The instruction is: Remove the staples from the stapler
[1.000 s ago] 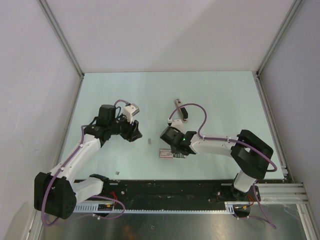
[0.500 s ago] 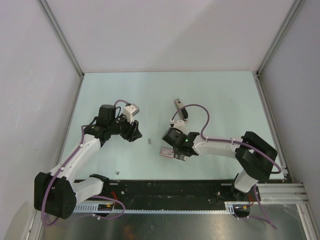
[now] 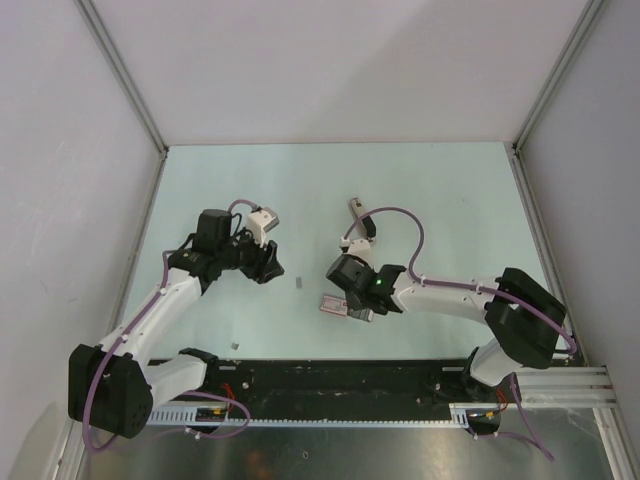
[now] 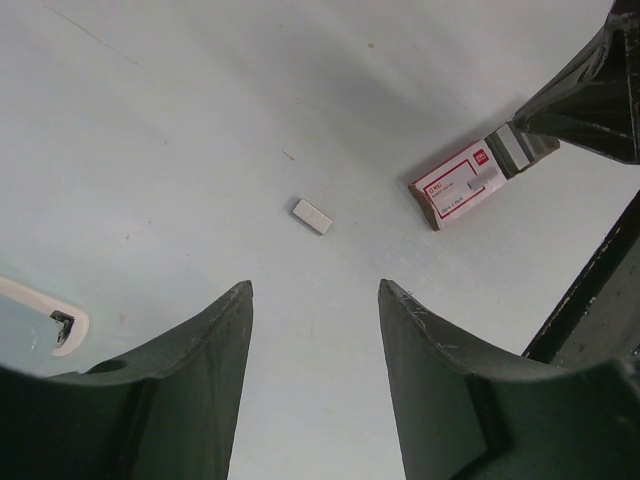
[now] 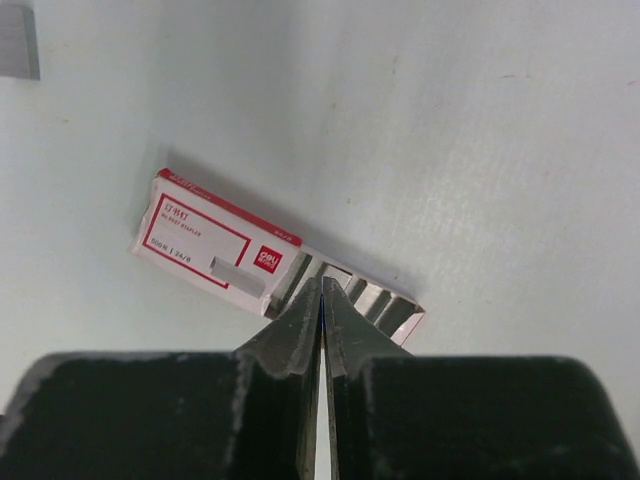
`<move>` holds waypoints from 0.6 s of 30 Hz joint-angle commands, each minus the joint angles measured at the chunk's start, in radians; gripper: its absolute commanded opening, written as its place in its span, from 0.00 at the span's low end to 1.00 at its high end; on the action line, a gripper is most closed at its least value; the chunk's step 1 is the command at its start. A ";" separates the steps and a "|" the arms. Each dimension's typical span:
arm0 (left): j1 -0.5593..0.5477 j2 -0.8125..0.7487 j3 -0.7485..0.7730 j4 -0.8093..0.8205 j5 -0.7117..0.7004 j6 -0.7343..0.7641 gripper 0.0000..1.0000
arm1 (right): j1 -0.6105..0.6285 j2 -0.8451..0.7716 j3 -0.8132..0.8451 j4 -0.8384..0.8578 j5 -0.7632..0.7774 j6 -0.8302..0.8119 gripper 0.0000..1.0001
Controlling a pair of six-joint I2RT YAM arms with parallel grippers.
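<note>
The stapler [image 3: 357, 210] lies at mid-table, beige top and dark end, partly crossed by the right arm's cable. A tiny grey strip of staples [image 3: 299, 284] lies loose between the arms; it also shows in the left wrist view [image 4: 312, 215] and at the top left corner of the right wrist view [image 5: 18, 40]. My left gripper [image 3: 266, 264] is open and empty [image 4: 315, 290], hovering short of the strip. My right gripper [image 3: 348, 302] is shut [image 5: 322, 285], its tips at the ribbed open end of a red-and-white box [image 5: 235, 250].
The red-and-white box [image 3: 333, 307] lies near the front rail, also in the left wrist view [image 4: 462, 185]. A small grey bit [image 3: 234, 345] lies by the black front rail [image 3: 400, 375]. A pale curved shape [image 4: 45, 312] sits at the left wrist view's lower left.
The right arm's elbow has swung out to the right and its shut gripper has risen slightly over the box. The left arm, strip and stapler have not moved.
</note>
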 commanded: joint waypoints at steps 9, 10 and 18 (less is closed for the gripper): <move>-0.018 0.060 0.040 -0.005 0.022 0.118 0.59 | -0.024 -0.056 -0.009 0.041 -0.049 -0.007 0.10; -0.029 0.080 0.046 -0.005 0.007 0.141 0.59 | -0.038 -0.061 -0.010 0.046 -0.061 -0.012 0.11; -0.086 0.248 0.097 0.004 -0.058 0.247 0.58 | -0.070 -0.112 -0.057 0.026 -0.083 -0.019 0.12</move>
